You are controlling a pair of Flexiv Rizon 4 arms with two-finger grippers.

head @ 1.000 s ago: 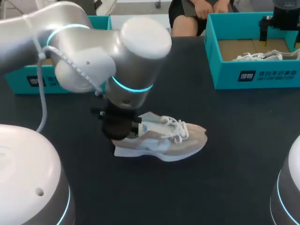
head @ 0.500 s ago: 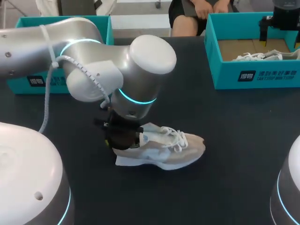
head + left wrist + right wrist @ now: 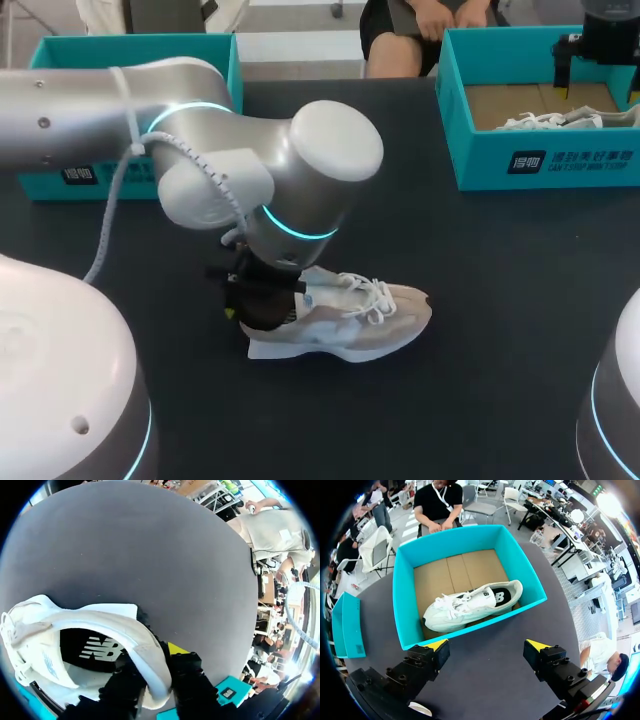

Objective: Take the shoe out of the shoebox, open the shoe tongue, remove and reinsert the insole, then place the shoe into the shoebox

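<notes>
The pale sneaker [image 3: 345, 320] sits on its sole in the middle of the black table [image 3: 480, 330], out of the box, toe toward 3 o'clock. Our left pincer [image 3: 157, 666] is still on its heel collar [image 3: 145, 647] at the 9 o'clock end, one finger inside and one outside. We judge we have just lowered it onto the table and are starting to let go. At 1 o'clock the teal shoebox [image 3: 540, 160] holds a second sneaker [image 3: 470, 602], and our right pincer [image 3: 487, 652] hangs over it, spread and empty.

Head high behind; left wrist close on shoe [image 3: 115, 625]; right wrist over shoebox [image 3: 470, 625].
</notes>
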